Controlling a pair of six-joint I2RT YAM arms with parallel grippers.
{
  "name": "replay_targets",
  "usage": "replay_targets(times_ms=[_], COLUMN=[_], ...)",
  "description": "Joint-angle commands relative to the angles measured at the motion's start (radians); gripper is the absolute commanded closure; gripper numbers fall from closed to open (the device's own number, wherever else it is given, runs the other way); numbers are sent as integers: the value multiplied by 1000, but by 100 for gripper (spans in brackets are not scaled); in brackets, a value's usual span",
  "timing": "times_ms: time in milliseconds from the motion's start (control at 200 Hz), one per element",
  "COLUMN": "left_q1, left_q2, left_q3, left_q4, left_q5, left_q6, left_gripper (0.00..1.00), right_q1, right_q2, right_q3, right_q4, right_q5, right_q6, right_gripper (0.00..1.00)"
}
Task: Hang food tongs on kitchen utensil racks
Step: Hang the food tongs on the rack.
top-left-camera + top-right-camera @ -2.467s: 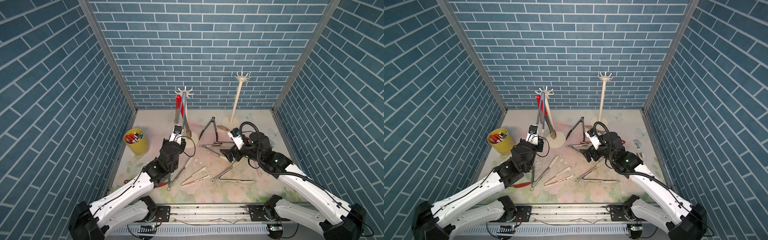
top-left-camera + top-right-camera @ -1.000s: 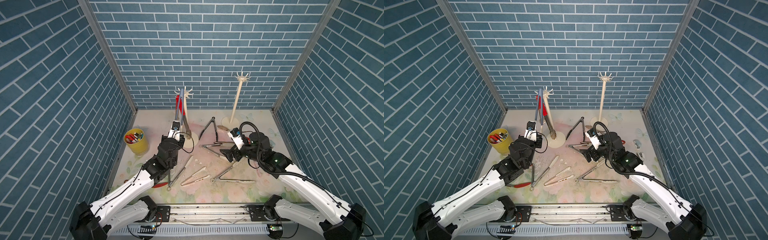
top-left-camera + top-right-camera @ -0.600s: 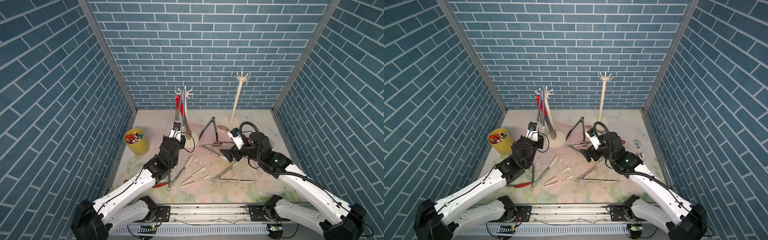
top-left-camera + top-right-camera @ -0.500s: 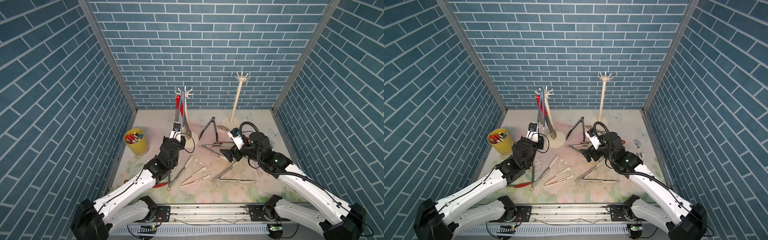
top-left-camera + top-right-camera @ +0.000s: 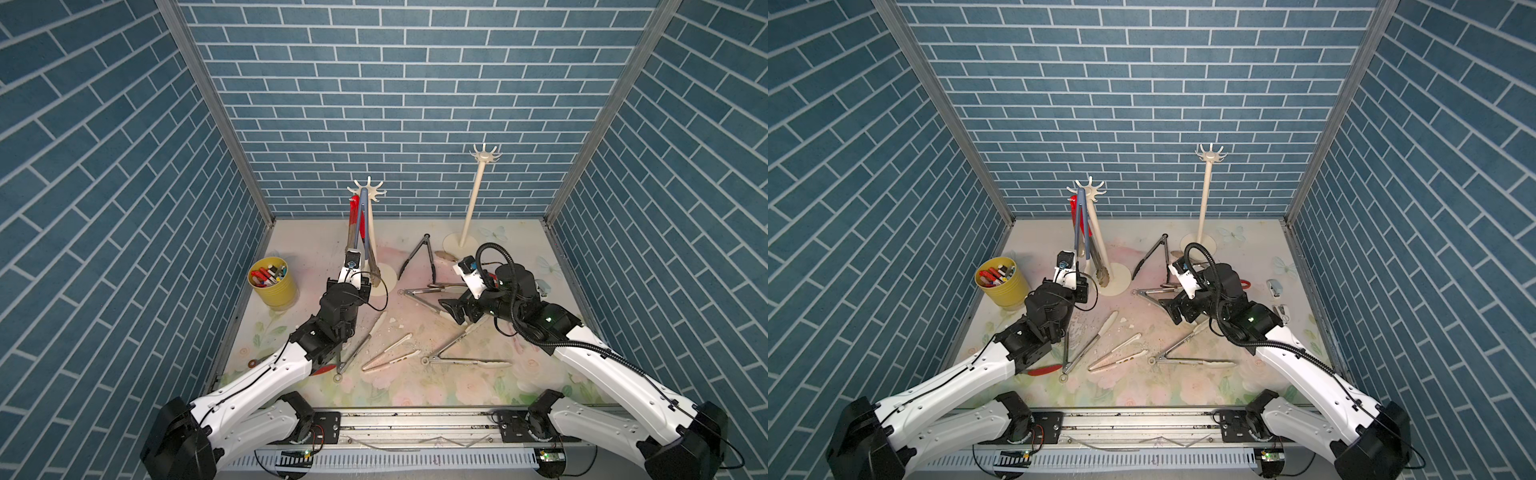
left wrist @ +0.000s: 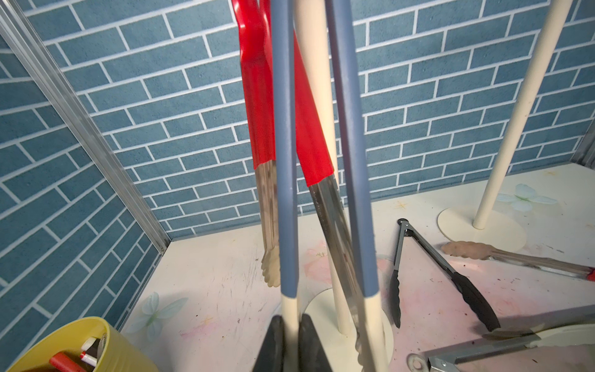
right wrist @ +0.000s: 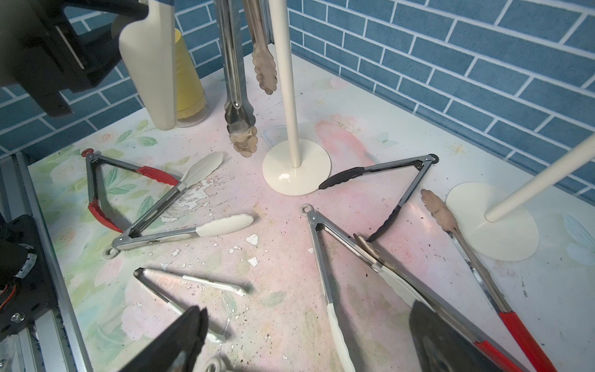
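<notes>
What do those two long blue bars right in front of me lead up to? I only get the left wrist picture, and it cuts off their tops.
Observer: They are the arms of blue tongs. Their joined top reaches the hook crown of the nearer rack.
Visitor: Is anything hung on the other pole?
Observer: No. In both top views the hooks of the farther rack are bare.
Visitor: And what is the second arm doing?
Observer: Its right tool stands open, with cream-tipped tongs lying below it.
</notes>
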Motion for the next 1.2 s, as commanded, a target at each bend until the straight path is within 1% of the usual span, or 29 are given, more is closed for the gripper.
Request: replay_targets(times_ms=[0, 90, 115, 365, 600, 770, 930, 1125, 1195], left_q1=[12, 31, 39, 89, 138, 146, 178, 220, 239], left_q2=[29, 46, 51, 69, 103, 115, 124, 146, 159], left_q3=[44, 44, 70, 118, 243, 335, 420, 537, 584], left_q4=[-17, -23, -24, -50, -111, -160, -234, -330, -374], left_q5=[7, 28, 36, 85, 151, 176, 218, 318, 375], left_q6=[18, 15, 12, 9, 15, 26, 2, -30, -52], left_gripper=[86, 84, 83, 80, 79, 79, 80, 86, 88], right_q1=[-3, -3, -3, -3, -4, -3, -3, -3, -5], right_q2=[4, 4, 4, 9, 20, 24, 24, 23, 23], right_q3=[23, 25, 26, 32, 32, 29, 32, 35, 35], right_q4=[-2, -3, -6, -8, -8, -10, -15, -19, -20], right_q5=[-3, 1, 1, 6, 12, 20, 23, 26, 25], right_q6=[-49, -49, -49, -51, -52, -57, -60, -64, -64], right_gripper=[1, 1, 1, 1, 1, 1, 1, 1, 1])
